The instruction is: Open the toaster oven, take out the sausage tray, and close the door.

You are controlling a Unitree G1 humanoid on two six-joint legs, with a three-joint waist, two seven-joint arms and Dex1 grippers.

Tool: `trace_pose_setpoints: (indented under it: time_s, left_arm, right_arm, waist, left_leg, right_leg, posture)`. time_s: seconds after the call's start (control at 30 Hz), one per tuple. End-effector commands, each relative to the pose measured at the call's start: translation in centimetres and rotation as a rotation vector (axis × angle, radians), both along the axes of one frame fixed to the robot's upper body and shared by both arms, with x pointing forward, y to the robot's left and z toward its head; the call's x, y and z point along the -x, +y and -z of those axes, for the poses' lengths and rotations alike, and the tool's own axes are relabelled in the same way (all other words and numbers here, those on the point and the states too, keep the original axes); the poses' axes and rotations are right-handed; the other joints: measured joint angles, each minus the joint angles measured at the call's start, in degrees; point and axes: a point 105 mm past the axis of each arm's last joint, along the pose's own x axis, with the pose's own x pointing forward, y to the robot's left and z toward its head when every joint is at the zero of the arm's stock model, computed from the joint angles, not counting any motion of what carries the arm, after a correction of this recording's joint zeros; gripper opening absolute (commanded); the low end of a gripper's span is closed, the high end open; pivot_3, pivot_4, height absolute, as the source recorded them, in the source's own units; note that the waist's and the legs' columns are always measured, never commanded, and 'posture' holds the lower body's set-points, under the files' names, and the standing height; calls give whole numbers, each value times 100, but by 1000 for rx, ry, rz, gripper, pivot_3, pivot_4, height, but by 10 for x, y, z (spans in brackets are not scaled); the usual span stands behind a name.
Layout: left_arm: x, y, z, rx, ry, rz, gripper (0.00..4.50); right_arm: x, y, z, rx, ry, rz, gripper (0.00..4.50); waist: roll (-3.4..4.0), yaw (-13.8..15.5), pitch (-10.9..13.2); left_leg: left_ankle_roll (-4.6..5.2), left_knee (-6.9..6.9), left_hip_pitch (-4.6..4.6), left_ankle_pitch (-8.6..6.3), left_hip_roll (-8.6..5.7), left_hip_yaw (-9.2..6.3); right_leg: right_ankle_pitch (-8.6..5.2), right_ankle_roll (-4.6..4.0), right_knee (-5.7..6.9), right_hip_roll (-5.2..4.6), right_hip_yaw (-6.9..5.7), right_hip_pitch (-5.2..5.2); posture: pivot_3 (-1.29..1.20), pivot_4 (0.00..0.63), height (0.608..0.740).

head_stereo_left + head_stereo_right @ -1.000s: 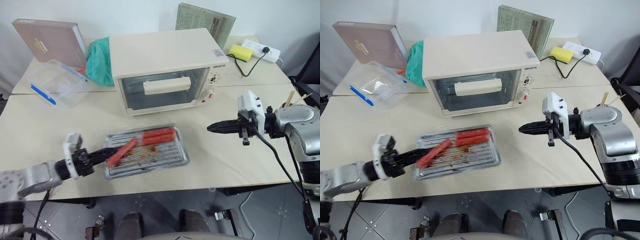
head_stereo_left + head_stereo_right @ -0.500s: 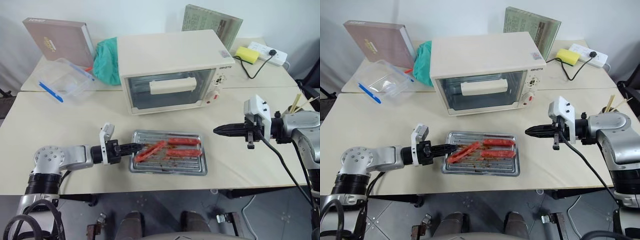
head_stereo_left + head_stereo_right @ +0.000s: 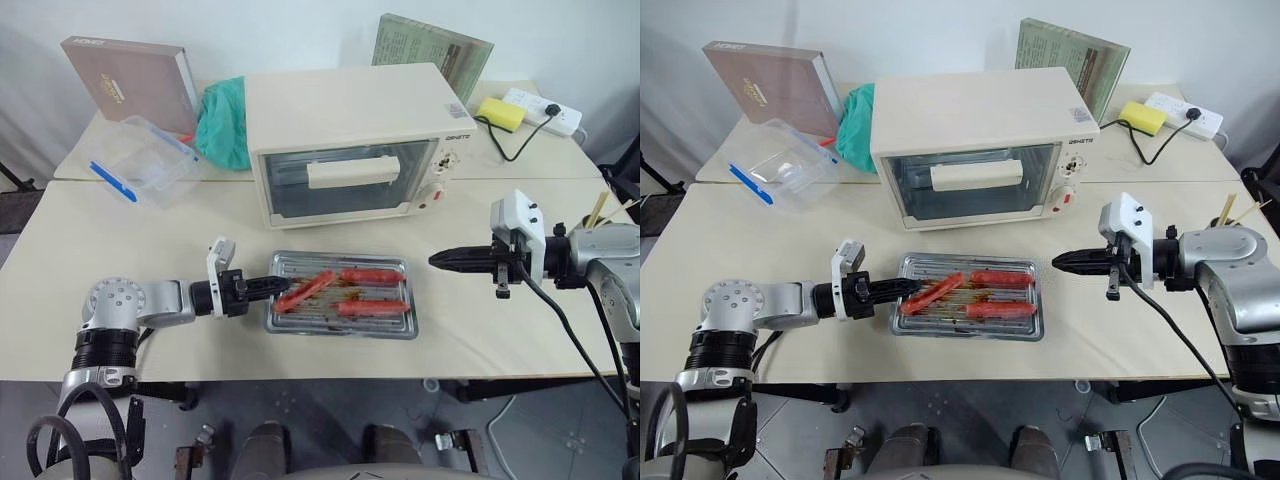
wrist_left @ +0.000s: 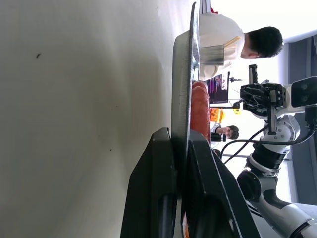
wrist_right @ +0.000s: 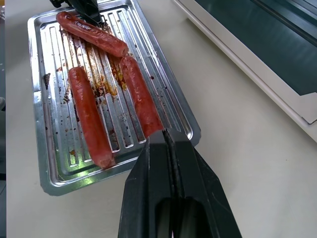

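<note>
Since a second ago the left gripper [image 3: 283, 285] has dragged the tray [image 3: 343, 308] from lower left toward lower centre and squared it up, so it now lies flat on the table [image 3: 60, 260] instead of skewed. Some of that shift is just the camera swinging, but the tray went from tilted to level with the table edge, and the arm reaches in from the left beside it.

Near to far: the left gripper is clamped on the tray's left rim, one finger over and one under the lip, as the left wrist view shows edge-on. Three sausages [image 5: 89, 116] lie on the ridges, one diagonal near the gripped end and two lengthwise.

Over at right centre, the right gripper [image 3: 438, 260] hangs above the table with its fingers pressed together, holding nothing, well apart from the tray's right end.

Behind the tray, upper centre, sits the oven [image 3: 355, 140] with its door [image 3: 345, 180] up against the front, handle [image 3: 345, 172] across the glass. So it looks closed already.

My take is that the step now is just letting go of the tray. Best way: open the fingers fully before moving, then back straight out along the table toward the left so the lower finger doesn't hook the lip and tip the sausages.
</note>
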Motion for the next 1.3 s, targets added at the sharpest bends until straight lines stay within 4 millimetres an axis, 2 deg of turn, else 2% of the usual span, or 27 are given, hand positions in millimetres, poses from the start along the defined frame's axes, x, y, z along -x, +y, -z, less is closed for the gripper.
trace_pose_setpoints:
  time_s: [0.03,0.17,0.2,0.53,0.63,0.7,0.8,0.9,0.97,1.1,1.13,1.2,1.3]
  left_arm:
    - [3,2,23,-66,82,-10,0]
    - [2,5,33,-112,118,-28,0]
    - [2,6,34,-121,123,-34,642]
    - [-5,18,32,-155,125,-91,3551]
    - [-1,31,26,-199,100,-102,4350]
    - [2,40,17,-208,70,-111,4478]
    - [10,59,-10,-227,-19,-115,4478]
    - [17,76,-22,-280,-65,-129,4478]
    - [21,87,-31,-348,-209,-149,4500]
    - [10,105,-63,-501,-834,-253,4500]
    - [9,109,-67,-527,-938,-281,4500]
    - [16,115,-65,-531,-1009,-279,4500]
    - [33,109,-64,-527,-1156,-199,4500]
  right_arm:
    - [1,-3,-16,5,-57,1,35]
    - [-1,-3,-17,5,-58,-1,35]
    - [-1,-3,-17,6,-59,-1,0]
    - [-4,-2,-17,11,-62,-12,0]
    - [-3,-3,-16,21,-60,-17,0]
    - [-2,-5,-17,28,-58,-21,0]
    - [-1,-10,-12,48,-39,-32,0]
    - [-2,-13,-8,61,-27,-37,0]
    - [-1,-15,-5,59,-21,-58,388]
    - [0,-20,-4,3,-47,-109,1538]
    - [0,-20,-4,-12,-59,-121,1847]
    - [1,-28,2,-5,-45,-139,2490]
    - [3,-38,8,-7,-51,-184,3467]
  waist:
    - [0,0,0]
    - [13,1,-8]
    - [16,-3,-9]
    - [16,-18,-10]
    - [16,-27,-10]
    - [16,-57,-10]
    - [13,-191,-8]
    - [9,-266,-5]
    - [6,-291,-4]
    - [5,-293,-2]
    - [4,-270,-2]
    - [2,-230,-1]
    - [1,-194,1]
  left_leg:
    - [0,0,0,0,0,0]
    - [0,1,2,0,0,0]
    - [0,1,3,0,0,0]
    - [0,1,5,0,0,0]
    - [0,2,10,0,1,0]
    - [0,2,10,1,2,0]
    - [-2,-11,10,1,5,2]
    - [-3,-32,10,0,8,6]
    - [-3,-37,7,0,7,7]
    - [-5,-61,2,-1,7,19]
    - [-5,-65,2,-1,7,22]
    - [-5,-62,-1,-1,7,22]
    - [0,-64,-2,-5,8,28]
  right_leg:
    - [0,0,0,0,0,0]
    - [0,0,1,0,0,3]
    - [0,0,1,0,0,4]
    - [0,0,3,0,0,3]
    - [0,0,8,0,2,5]
    - [0,-1,10,0,2,5]
    - [-1,-2,8,3,2,-4]
    - [-1,-3,-1,3,2,-11]
    - [-1,-2,-13,3,1,-11]
    - [-1,-2,-46,3,0,-16]
    - [-1,-3,-53,4,-1,-16]
    - [0,-4,-58,4,-5,-15]
    - [2,-1,-67,4,-5,-15]
  posture:
    - [0,150,740]
    - [0,150,740]
    - [0,150,740]
    - [0,150,740]
    - [0,150,740]
    - [0,150,740]
    - [0,150,740]
    - [0,150,740]
    - [0,150,740]
    - [0,150,740]
    - [0,150,740]
    - [0,150,740]
    - [0,150,740]
